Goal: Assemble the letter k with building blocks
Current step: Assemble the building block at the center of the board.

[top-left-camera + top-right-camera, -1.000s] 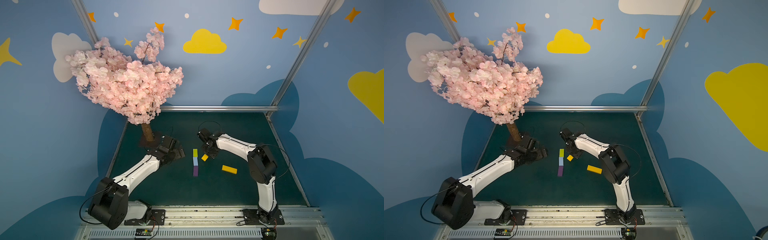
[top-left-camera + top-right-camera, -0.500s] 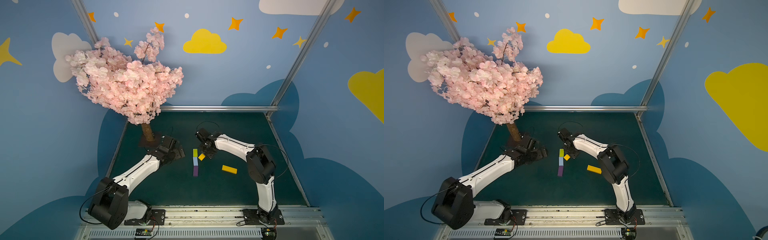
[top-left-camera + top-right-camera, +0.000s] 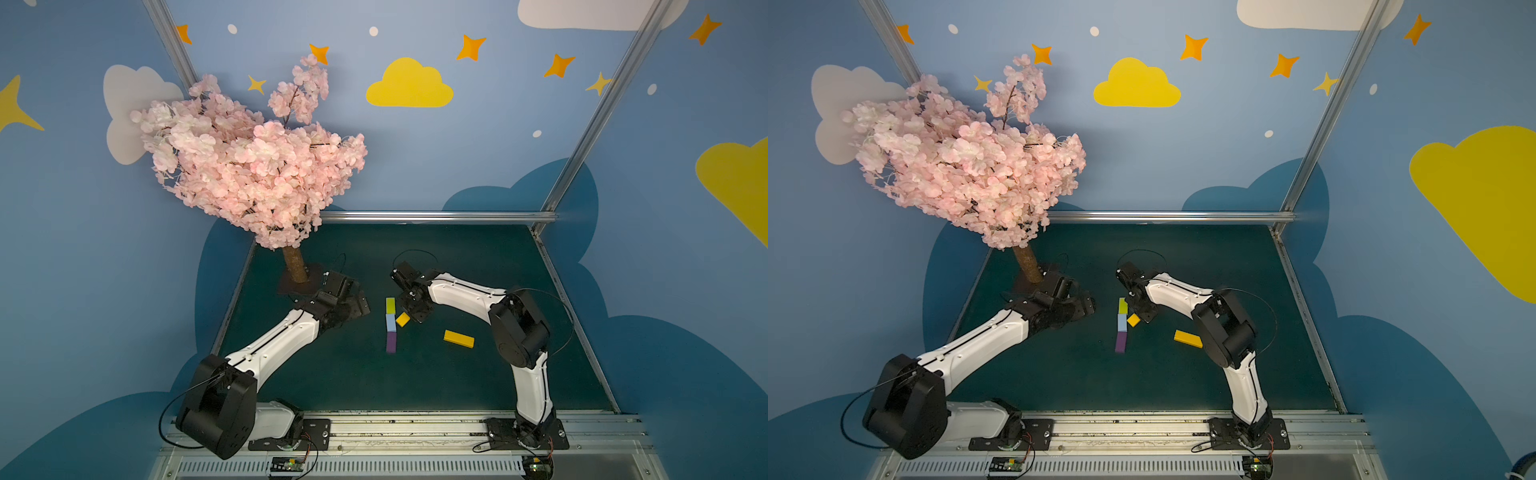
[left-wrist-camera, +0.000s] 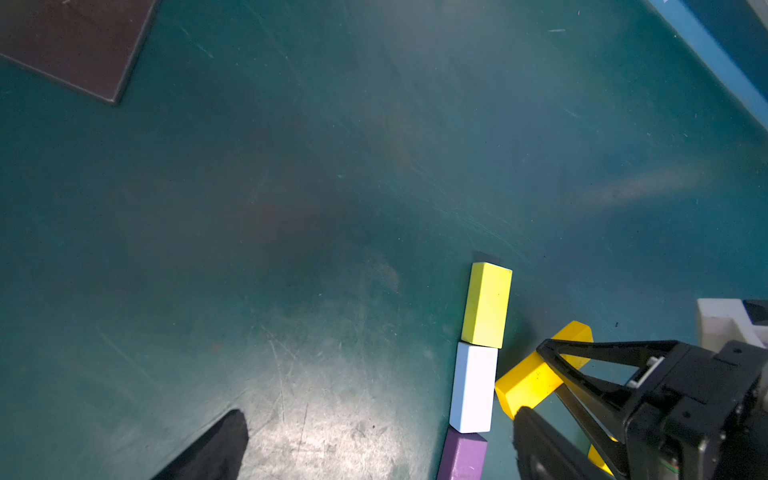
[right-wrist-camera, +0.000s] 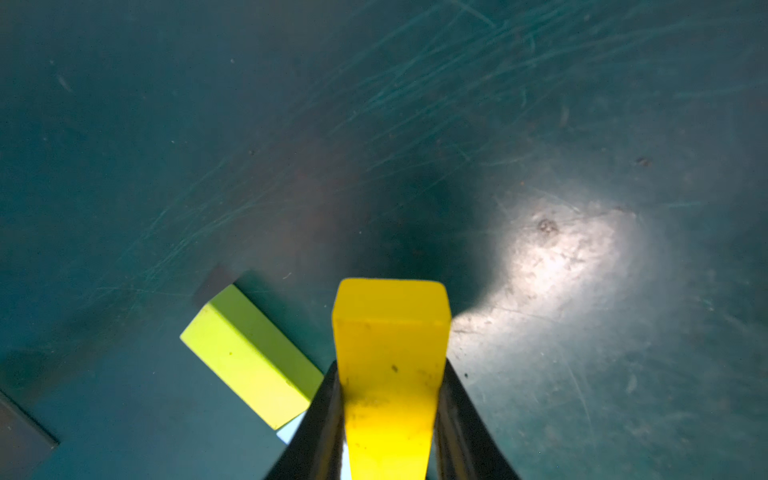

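Lime-green (image 3: pixel 390 305), light-blue (image 3: pixel 390 323) and purple (image 3: pixel 391 342) building blocks lie end to end in a straight row on the green mat, seen in both top views. My right gripper (image 3: pixel 411 315) is shut on an orange-yellow block (image 3: pixel 402 319), gripping its long sides (image 5: pixel 390 361). The block's lower end sits diagonally against the light-blue block's right side (image 4: pixel 536 376). A second orange-yellow block (image 3: pixel 459 338) lies flat to the right, apart. My left gripper (image 4: pixel 378 419) stands open and holds nothing, left of the row. No full letter k shows.
A pink blossom tree (image 3: pixel 249 166) rises from a dark base plate (image 3: pixel 291 286) at the mat's back left, right behind my left wrist. Metal frame rails (image 3: pixel 436 216) edge the mat at the back and right.
My right gripper has carried the orange-yellow block leftward, from apart from the row to up against the light-blue block. The left arm has not moved.
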Tool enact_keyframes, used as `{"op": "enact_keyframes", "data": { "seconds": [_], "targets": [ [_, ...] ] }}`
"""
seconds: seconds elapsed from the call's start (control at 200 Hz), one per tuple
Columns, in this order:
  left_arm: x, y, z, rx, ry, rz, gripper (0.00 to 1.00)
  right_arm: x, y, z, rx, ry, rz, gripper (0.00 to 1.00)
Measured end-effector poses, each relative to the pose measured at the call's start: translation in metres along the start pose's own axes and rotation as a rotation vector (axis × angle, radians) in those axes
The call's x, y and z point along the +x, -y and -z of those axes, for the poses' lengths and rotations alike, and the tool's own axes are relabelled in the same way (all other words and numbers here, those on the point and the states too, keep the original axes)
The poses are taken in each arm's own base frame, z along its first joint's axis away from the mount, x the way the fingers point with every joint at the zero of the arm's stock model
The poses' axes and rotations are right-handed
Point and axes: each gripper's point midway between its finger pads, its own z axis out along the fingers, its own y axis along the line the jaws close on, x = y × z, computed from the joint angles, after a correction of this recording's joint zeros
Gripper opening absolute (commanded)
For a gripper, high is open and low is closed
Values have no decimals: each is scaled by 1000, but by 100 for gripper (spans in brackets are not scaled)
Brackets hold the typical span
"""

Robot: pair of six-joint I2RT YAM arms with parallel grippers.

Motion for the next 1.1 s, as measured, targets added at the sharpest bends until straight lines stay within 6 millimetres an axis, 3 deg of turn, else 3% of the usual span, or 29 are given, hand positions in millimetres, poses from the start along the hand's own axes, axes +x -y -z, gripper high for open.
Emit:
{"op": "enact_keyframes", "data": {
  "seconds": [0.08,0.155,0.23,0.536,0.701,0.811,0.936,1.016,1.101],
  "targets": [
    [0,0,0,-1,0,0,100,0,1,-1,7,-2,1,27],
    [0,-1,0,-3,2,0,100,1,2,-2,13,-4,1,41],
    [-1,-1,0,-5,4,0,100,1,3,-2,19,-6,1,46],
    [-1,-1,0,-5,5,0,100,-3,5,-3,25,6,-8,44],
    [-1,-2,0,-8,7,-1,100,-18,-2,5,6,87,97,47],
    [-1,-2,1,-6,11,-3,100,-35,-24,37,-89,176,261,69],
    [-1,-2,3,-1,17,-3,100,-49,-45,103,-252,245,520,66],
    [2,-5,2,-4,13,-3,100,-63,-35,143,-318,294,660,66],
    [6,-9,-1,-9,5,-3,100,-83,-3,160,-297,285,705,71]
  ]
}}
